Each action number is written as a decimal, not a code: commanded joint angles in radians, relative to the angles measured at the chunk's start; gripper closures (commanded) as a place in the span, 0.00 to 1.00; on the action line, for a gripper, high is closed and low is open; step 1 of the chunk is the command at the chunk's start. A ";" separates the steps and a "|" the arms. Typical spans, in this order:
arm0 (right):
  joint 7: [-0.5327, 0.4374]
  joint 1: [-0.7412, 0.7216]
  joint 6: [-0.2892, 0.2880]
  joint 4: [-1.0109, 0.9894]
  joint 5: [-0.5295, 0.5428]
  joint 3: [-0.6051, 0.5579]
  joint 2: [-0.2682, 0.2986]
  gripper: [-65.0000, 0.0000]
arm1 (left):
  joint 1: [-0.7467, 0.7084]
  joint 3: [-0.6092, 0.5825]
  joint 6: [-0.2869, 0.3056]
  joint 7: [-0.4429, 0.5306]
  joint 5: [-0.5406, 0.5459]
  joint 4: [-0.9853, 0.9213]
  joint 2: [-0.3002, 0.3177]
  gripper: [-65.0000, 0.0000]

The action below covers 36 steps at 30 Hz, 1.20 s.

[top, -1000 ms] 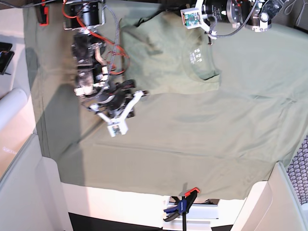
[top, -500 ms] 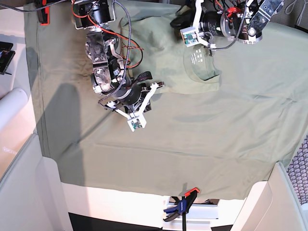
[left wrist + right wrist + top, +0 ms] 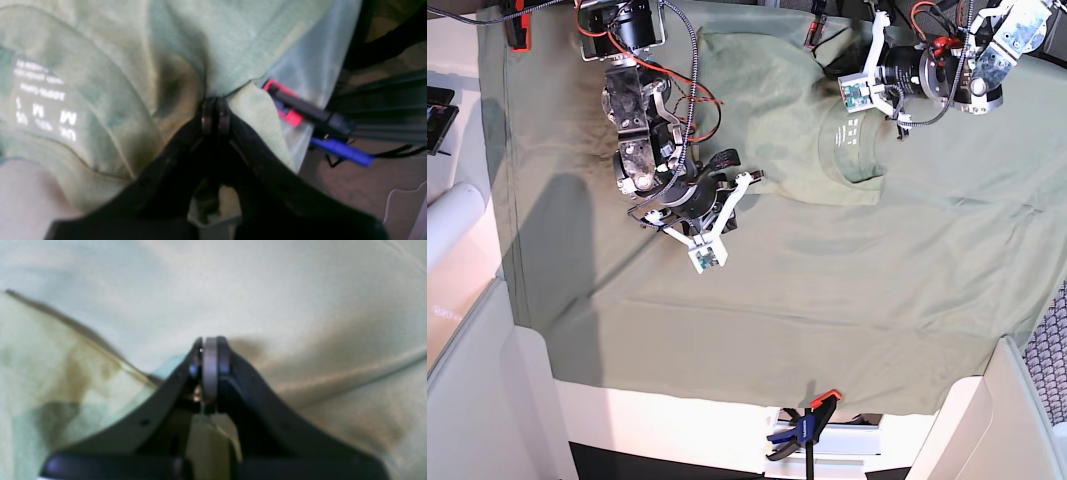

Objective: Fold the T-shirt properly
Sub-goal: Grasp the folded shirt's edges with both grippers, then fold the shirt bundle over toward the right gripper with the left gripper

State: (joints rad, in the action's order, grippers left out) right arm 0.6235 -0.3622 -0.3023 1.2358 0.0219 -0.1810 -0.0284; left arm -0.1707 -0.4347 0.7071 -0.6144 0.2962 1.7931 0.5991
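The T-shirt [image 3: 767, 110] lies bunched at the far edge of the worktop, on the larger sage-green cloth [image 3: 827, 320] that covers it. The left pincer [image 3: 215, 115] is clamped on a fold of the shirt beside the collar [image 3: 100, 110], whose size label [image 3: 43, 110] shows just next to it. The right pincer [image 3: 208, 368] pinches the shirt's other side, its tips pressed together on fabric. Holding two points probably lets the arms spread and carry the shirt. Its neck opening faces the right side; the long axis cannot be told.
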 commanded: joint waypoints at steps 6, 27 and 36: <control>0.019 -0.001 -0.001 0.016 0.005 0.002 -0.005 1.00 | 0.039 0.009 -0.019 -0.039 -0.047 0.005 0.027 1.00; 0.078 0.044 -0.008 0.053 0.005 0.002 0.018 1.00 | 0.345 0.008 -0.019 0.081 -0.047 -0.328 0.001 1.00; 0.144 0.045 -0.008 0.068 0.079 0.002 0.017 1.00 | 0.549 -0.134 -0.019 0.127 -0.047 -0.545 -0.051 1.00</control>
State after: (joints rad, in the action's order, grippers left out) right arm 0.7643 -0.2970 -0.3065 1.2884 0.0910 -0.1795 -0.0109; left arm 0.3607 -0.5735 0.7143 -0.4725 0.2771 1.2457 0.5430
